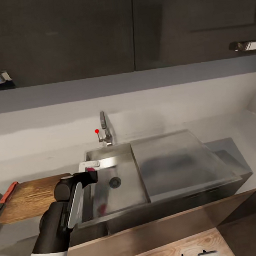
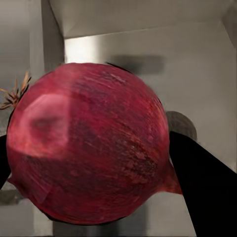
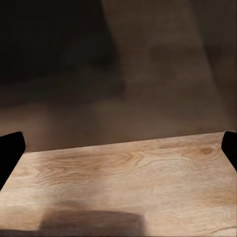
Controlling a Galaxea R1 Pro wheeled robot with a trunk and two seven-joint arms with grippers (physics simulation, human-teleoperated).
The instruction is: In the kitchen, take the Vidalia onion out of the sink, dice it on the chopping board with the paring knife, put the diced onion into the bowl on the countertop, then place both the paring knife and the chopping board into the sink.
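Over the sink's (image 1: 112, 200) left edge, the left gripper (image 1: 90, 173) has the onion (image 2: 86, 148): one dark-red bulb, dry roots sticking out at one end, wedged between two black fingers (image 2: 207, 192) that press its sides, so the jaws stand about an onion's width apart. From the head cam just a sliver of red (image 1: 90, 169) shows at the fingertips, above the basin near its rear-left corner. One round dark drain (image 1: 115, 181) sits mid-basin; a reddish reflection smears the basin floor near the front edge. Flat drainboard (image 1: 179, 166) runs along the basin's right side. One curved tap w/ red knob (image 1: 103, 133) stands at the back edge, near the gripper, not touching it. Chopping board (image 1: 31, 197) lies on the countertop (image 1: 37, 161) just left of the sink, partly behind the left arm; a reddish-brown handle (image 1: 8, 191) rests at the board's left end, prob the paring knife, blade not clear. Light wooden surface (image 1: 180, 252) spans the near side, below the sink's front. Right gripper (image 3: 118, 148): two dark fingertips at opposite edges of its wrist cam, wide apart, nothing between them, hanging over that wood grain. Dark cabinets (image 1: 55, 37) overhead.
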